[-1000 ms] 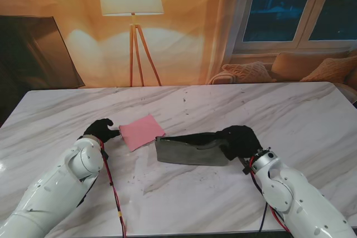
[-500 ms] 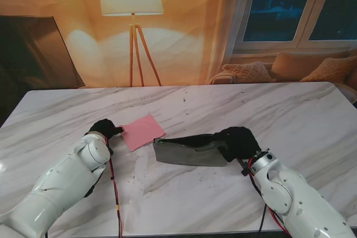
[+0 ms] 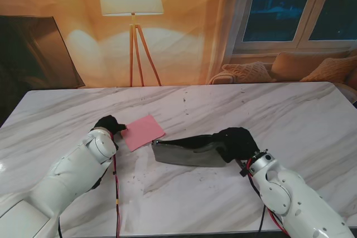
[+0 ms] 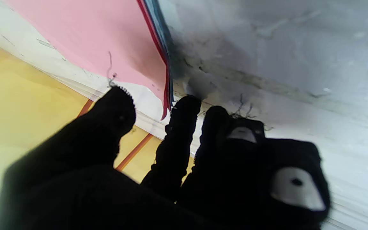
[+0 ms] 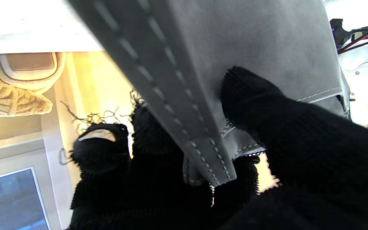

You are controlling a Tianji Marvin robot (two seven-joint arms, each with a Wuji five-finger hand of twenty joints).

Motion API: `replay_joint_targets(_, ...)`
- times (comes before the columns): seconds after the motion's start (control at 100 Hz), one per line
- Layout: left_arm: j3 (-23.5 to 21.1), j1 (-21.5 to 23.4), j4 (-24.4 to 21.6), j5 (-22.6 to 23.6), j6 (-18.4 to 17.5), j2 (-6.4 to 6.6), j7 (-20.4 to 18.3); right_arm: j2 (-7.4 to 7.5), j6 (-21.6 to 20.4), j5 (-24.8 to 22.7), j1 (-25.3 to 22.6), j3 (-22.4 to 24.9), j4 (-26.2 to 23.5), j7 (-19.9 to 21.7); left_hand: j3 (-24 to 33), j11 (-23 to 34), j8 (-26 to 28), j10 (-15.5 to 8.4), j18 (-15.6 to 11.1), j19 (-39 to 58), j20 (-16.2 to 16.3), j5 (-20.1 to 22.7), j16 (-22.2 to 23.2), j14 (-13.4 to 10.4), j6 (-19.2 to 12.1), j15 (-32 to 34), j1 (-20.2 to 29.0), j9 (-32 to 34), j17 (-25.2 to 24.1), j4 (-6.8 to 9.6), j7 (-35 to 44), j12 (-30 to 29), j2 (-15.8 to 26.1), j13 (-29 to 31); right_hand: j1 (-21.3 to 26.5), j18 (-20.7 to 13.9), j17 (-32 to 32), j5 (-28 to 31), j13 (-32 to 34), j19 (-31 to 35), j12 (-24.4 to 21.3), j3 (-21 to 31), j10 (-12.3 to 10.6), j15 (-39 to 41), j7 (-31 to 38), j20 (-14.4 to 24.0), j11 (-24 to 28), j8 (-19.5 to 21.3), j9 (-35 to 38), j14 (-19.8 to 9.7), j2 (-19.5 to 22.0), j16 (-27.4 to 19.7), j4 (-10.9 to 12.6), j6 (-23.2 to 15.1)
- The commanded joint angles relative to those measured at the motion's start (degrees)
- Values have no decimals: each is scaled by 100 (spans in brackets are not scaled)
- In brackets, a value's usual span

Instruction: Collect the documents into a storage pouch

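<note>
Pouch [image 3: 189, 151] just beside pink documents [image 3: 142, 131]

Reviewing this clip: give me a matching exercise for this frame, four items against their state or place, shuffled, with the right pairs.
Items:
1. left robot hand
2. right robot hand
3. pink documents
4. floor lamp

States:
A. behind the table, lit
B. flat on the marble, left of the pouch
C. gripping one end of the grey pouch
D. fingertips at the paper's edge, holding nothing

Pairs: 1-D, 2-C, 3-B, 4-A
</note>
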Motion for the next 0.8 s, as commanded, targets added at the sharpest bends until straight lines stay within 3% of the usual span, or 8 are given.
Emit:
replay_joint_targets(0.0, 15, -96, 118, -83, -70, -154, -44, -12, 26, -33, -16, -5, -18, 61, 105, 144, 19, 85, -1524, 1505, 98, 175, -71, 944, -82, 509, 157, 245, 252, -255, 135, 77, -248, 374, 165, -121, 26, 503, 193, 342, 52, 29, 68, 176, 640, -68, 56, 236, 106, -379, 297, 36, -53, -7)
replay_joint_targets(0.14, 78, -254, 471, -171, -166, -317, 34, -8, 15, -54, -11, 0, -12, 41, 113, 192, 4, 87, -1373, 1505, -59, 119, -48, 1004, -134, 434, 550, 285, 232, -413, 539, 76, -496, 293, 166, -125, 20, 503, 193, 334, 47, 27, 74, 175, 639, -74, 58, 237, 109, -379, 295, 34, -52, -7)
replay_joint_targets(0.29, 49, -376, 803, -294, -265, -498, 98, -8, 12, -50, -7, 1, -12, 50, 224, 256, -246, 115, -1223, 1505, -180, 75, -65, 1060, -153, 351, 1168, 363, 211, -409, 888, 197, -715, 268, 165, -127, 17, 495, 188, 330, 41, 27, 74, 171, 639, -77, 57, 241, 104, -378, 296, 31, -52, -11)
replay_joint_targets(0.37, 52, -391, 868, -322, -275, -538, 86, -8, 9, -52, -9, 3, -14, 53, 476, 88, -366, 116, -1155, 1505, -261, 99, -66, 1069, -167, 337, 1344, 492, 203, -418, 934, 545, -784, 264, 164, -127, 15, 495, 184, 328, 40, 28, 71, 168, 640, -79, 59, 242, 104, -378, 295, 30, -52, -13)
replay_joint_targets(0.59, -23, -436, 1096, -402, -362, -685, 171, -6, 6, -59, -13, 8, -16, 51, 701, -130, -442, 99, -924, 1505, -529, 232, -54, 1184, -270, 183, 1603, 602, 163, -383, 1007, 715, -720, 100, 164, -128, 5, 492, 180, 317, 37, 25, 63, 159, 640, -85, 65, 242, 108, -380, 296, 25, -53, -12)
replay_joint_targets(0.79, -75, -462, 1163, -445, -416, -739, 199, -6, 16, -50, -6, 6, -13, 66, 769, -236, -543, 69, -980, 1505, -474, 291, -29, 1136, -372, 260, 1861, 729, 183, -394, 977, 811, -742, 170, 163, -127, -6, 496, 169, 304, 32, 27, 70, 148, 644, -91, 62, 242, 101, -377, 295, 19, -52, -17)
